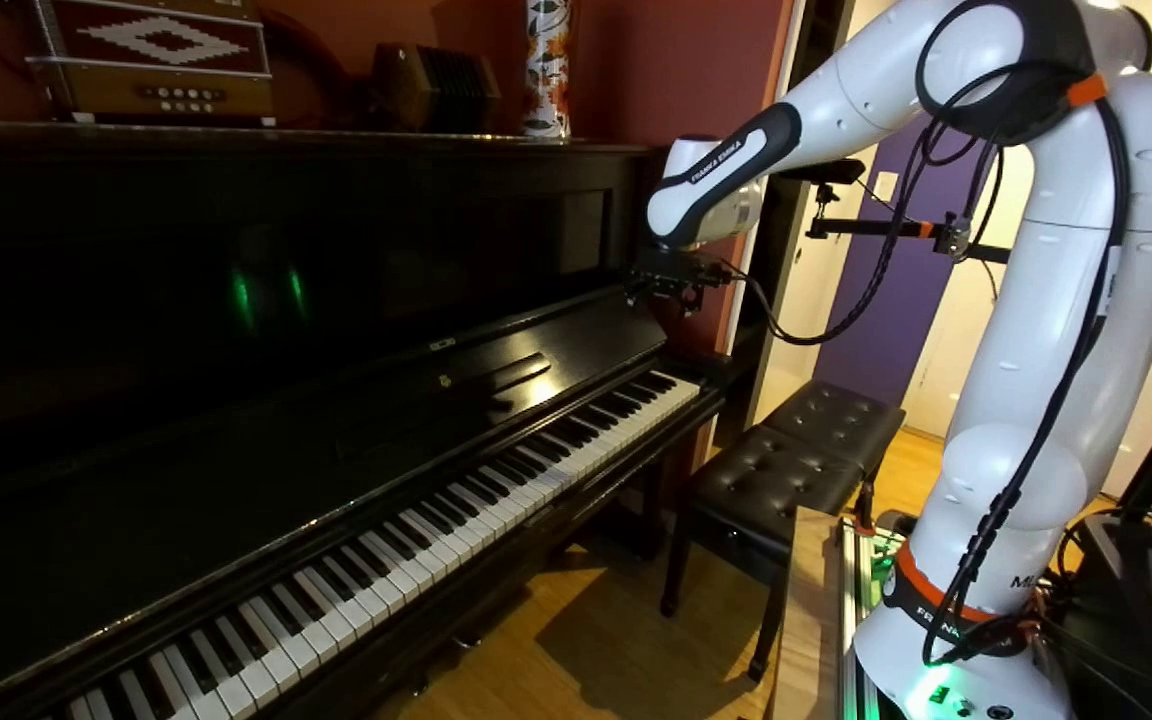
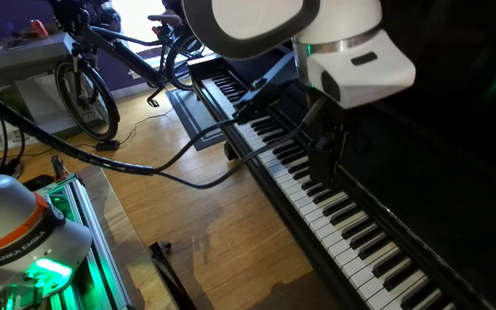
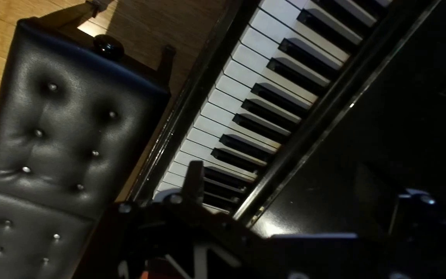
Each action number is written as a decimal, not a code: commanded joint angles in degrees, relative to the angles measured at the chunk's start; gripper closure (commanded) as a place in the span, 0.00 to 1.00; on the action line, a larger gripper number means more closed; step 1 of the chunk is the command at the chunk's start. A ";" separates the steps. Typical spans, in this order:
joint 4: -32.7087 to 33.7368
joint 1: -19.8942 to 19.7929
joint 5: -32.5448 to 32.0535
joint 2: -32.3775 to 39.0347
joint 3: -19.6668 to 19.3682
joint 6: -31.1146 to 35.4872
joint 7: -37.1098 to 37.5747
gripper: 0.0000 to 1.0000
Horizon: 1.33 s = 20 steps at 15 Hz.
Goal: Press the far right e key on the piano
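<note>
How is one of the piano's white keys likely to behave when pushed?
The white keys are parted by thin dark lines, so a pressed one should probably dip alone. Their flat, smooth-looking tops may be a bit slippery. The piano itself looks large and bulky, so it likely won't shift.

In an exterior view, the black piano (image 1: 386, 310) sinks into gloom, broken by yellowish glare and two green streaks. Green light glows at the robot's base (image 1: 996, 670) in both exterior views. A patch (image 2: 134, 15) behind the bicycle (image 2: 123, 56) is blown-out white. The wrist view's lower part is murky.
</note>
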 commanded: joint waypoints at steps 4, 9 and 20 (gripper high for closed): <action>0.97 -0.06 9.73 10.41 -3.72 9.48 2.59 0.00; 0.85 1.28 9.52 10.45 -5.02 8.95 1.25 0.00; 11.09 1.03 13.24 21.53 -4.86 9.58 6.80 0.38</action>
